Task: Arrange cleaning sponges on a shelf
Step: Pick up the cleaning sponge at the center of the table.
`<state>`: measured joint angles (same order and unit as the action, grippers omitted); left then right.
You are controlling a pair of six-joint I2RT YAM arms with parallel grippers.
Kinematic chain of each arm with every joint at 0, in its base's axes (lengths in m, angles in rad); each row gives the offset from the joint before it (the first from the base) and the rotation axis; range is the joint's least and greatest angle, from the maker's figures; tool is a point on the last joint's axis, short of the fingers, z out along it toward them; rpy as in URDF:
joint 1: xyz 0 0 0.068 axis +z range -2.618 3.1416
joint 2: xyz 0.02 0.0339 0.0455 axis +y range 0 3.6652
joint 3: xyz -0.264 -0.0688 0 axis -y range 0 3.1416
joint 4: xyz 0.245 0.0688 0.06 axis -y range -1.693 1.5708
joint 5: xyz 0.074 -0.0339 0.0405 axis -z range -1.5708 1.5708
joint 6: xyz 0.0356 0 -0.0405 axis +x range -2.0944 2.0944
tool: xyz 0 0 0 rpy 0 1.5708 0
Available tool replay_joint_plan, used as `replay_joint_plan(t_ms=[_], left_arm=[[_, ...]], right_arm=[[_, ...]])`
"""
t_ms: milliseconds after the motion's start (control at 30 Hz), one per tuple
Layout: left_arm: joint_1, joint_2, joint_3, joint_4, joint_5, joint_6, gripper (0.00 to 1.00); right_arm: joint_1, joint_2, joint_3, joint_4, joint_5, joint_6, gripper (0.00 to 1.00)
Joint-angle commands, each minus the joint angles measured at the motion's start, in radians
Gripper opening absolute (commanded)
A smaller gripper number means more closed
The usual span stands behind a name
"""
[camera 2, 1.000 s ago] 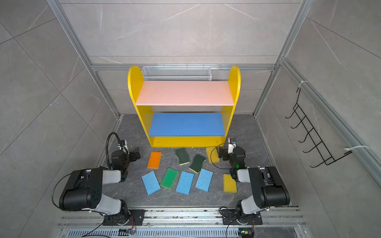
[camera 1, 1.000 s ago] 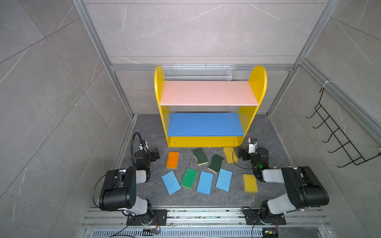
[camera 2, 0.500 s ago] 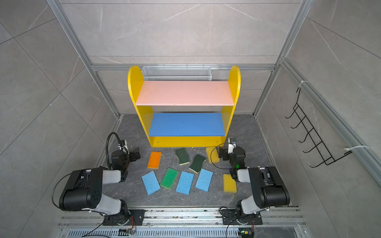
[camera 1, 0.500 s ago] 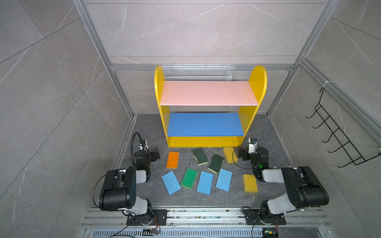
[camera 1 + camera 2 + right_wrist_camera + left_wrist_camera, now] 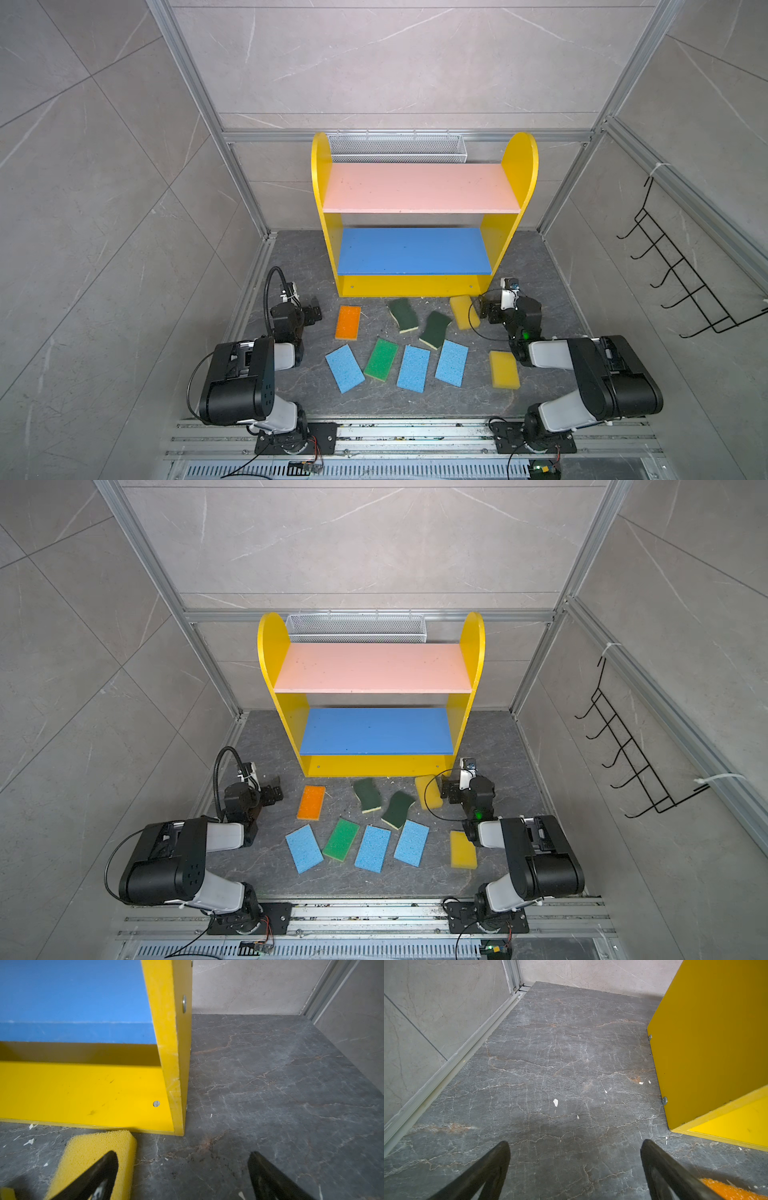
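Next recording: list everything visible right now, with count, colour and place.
Shelf: one, yellow with pink upper and blue middle boards, both bare; back of floor.
Light blue sponges: three, floor, front row.
Bright green sponge: one, between two blue ones.
Orange sponge: one, floor, near left arm.
Wavy sponges: two, dark green on yellow, floor before shelf.
Plain yellow sponges: two, one at shelf's right foot, one beside right arm.
Mesh basket: one, white, back wall behind shelf.
Hook rack: one, black, right wall.
Left gripper: one, black, fingers open and empty, over bare floor.
Right gripper: one, black, fingers open and empty, by shelf's right foot.
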<state>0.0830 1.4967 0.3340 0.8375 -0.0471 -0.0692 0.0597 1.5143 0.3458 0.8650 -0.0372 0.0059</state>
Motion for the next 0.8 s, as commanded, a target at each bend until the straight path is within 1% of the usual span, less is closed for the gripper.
replay_joint_plan(t_ms=[0,567,767], left_arm=[[-0.003,0.002,0.017,0.021,-0.004,0.027,1.00],[-0.003,0.002,0.019,0.020,-0.005,0.029,1.00],[-0.002,0.002,0.019,0.020,-0.005,0.028,1.00]], right_arm=[[0.006,0.000,0.024,-0.008,0.014,-0.012,0.99],[0.010,0.000,0.025,-0.012,0.022,-0.015,0.99],[0.012,-0.001,0.026,-0.016,0.002,-0.024,0.99]])
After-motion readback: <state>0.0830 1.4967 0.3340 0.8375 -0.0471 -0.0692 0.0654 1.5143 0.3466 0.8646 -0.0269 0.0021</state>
